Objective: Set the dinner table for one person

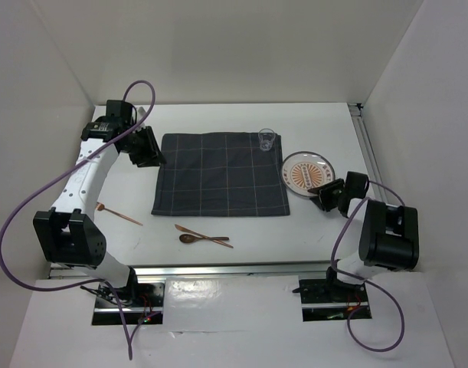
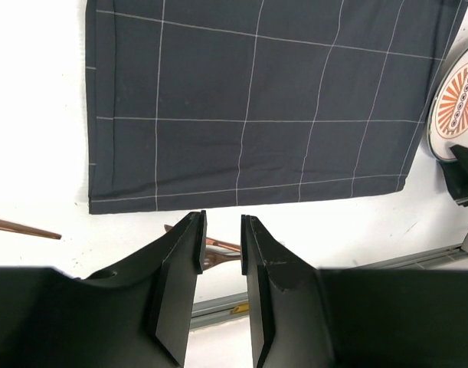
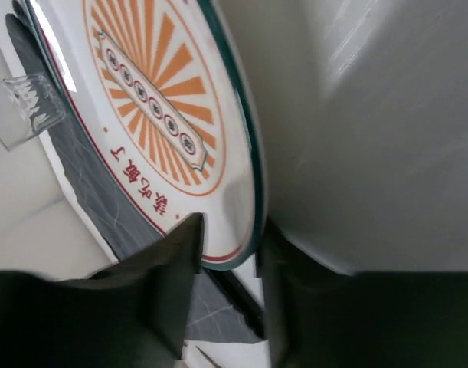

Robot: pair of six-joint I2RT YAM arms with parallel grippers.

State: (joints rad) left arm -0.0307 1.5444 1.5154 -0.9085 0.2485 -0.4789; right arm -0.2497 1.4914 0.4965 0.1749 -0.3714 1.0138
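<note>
The white dinner table (image 1: pixel 126 184) carries a dark grey checked cloth (image 1: pixel 222 175) at its middle. A clear glass (image 1: pixel 266 139) stands on the cloth's far right corner. A white plate (image 1: pixel 304 168) with an orange sunburst lies just right of the cloth. My right gripper (image 1: pixel 324 192) is at the plate's near rim. In the right wrist view its jaws (image 3: pixel 230 230) are closing on the plate's rim (image 3: pixel 157 100), one finger on the face and one beneath. My left gripper (image 1: pixel 147 147) hovers at the cloth's left edge. In the left wrist view (image 2: pixel 223 222) it holds nothing and its jaws stand a narrow gap apart.
A wooden spoon (image 1: pixel 194 238) and a second wooden utensil (image 1: pixel 205 234) lie crossed near the front edge. A third utensil (image 1: pixel 119 214) lies at the front left. Metal rails run along the front (image 1: pixel 234 270) and right (image 1: pixel 365 146) edges. White walls enclose the table.
</note>
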